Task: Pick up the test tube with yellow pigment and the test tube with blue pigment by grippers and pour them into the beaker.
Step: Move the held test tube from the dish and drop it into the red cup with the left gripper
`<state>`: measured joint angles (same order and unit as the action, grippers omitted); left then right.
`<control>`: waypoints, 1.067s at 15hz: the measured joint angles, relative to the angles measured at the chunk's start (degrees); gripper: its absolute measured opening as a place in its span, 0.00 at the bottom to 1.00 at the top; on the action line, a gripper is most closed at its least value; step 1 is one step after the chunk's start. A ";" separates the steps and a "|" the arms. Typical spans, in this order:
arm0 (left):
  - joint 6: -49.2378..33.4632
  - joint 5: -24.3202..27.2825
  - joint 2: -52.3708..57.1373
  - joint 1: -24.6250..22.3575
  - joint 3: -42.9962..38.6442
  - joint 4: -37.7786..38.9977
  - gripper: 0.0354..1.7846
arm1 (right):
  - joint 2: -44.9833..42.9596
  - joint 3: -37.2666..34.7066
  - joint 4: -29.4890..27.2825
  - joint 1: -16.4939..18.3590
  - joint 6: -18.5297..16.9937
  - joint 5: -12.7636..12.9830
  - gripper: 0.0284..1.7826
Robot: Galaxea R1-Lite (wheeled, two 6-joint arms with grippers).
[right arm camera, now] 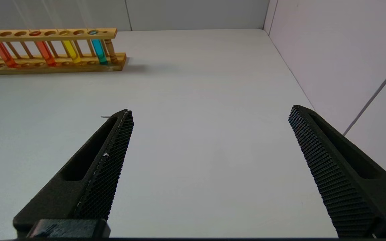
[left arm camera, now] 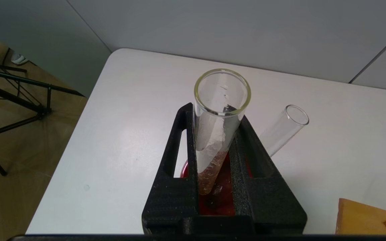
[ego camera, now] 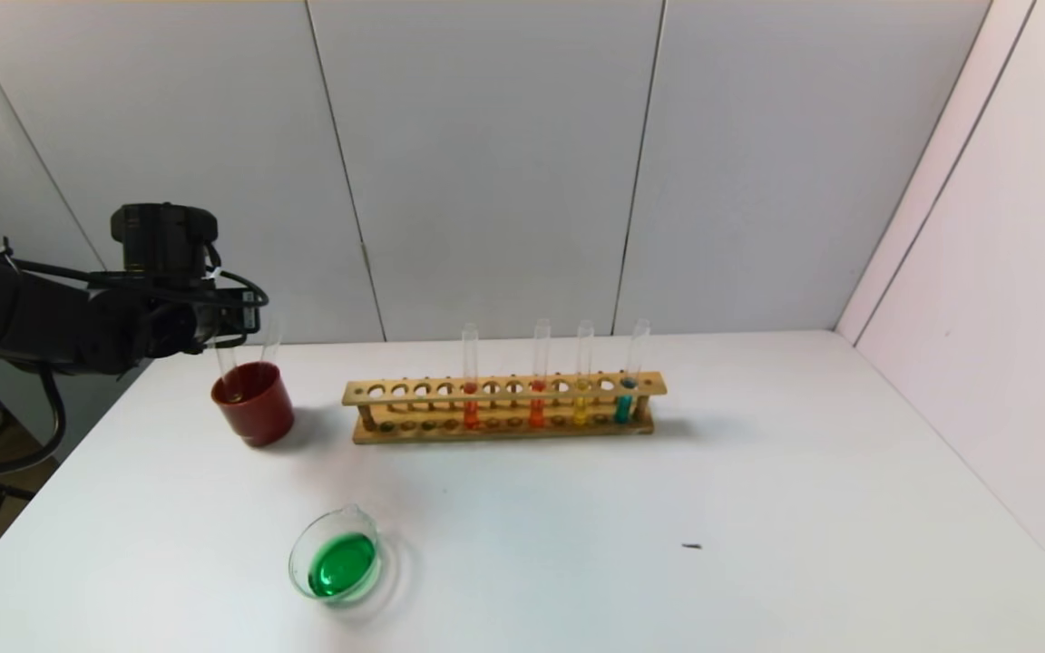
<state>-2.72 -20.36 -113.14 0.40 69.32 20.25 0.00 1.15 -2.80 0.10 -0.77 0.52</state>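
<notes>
Gripping: left tool (left arm camera: 218, 147) clamps an emptied test tube (left arm camera: 218, 124) over the red cup (ego camera: 253, 404), counter's ten o'clock.
Right tool (right arm camera: 209, 167): spread wide, holding nothing.
Beaker (ego camera: 336, 555): green liquid, seven o'clock.
Rack (ego camera: 504, 408): yellow tube (ego camera: 581, 399), teal tube (ego camera: 624, 399).

Left pincer (left arm camera: 218, 157) clamped, right pincer (right arm camera: 209, 140) spread wide

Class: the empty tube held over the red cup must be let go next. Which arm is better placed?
Left. The left gripper is shut on the empty tube, its bottom in the red cup.
</notes>
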 joint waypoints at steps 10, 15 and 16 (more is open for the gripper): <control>-0.89 0.51 -2.23 0.50 -7.91 7.12 0.16 | 0.00 0.00 0.00 0.00 -0.02 0.00 0.95; -0.83 1.37 -2.54 0.45 -9.92 9.22 0.26 | 0.00 0.00 0.00 0.00 -0.02 0.00 0.95; -0.85 1.37 -2.43 0.48 -10.11 9.30 0.32 | 0.00 0.00 0.00 0.00 -0.02 0.00 0.95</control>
<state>-3.57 -18.99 -115.57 0.88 59.21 29.55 0.00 1.15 -2.80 0.10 -0.79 0.52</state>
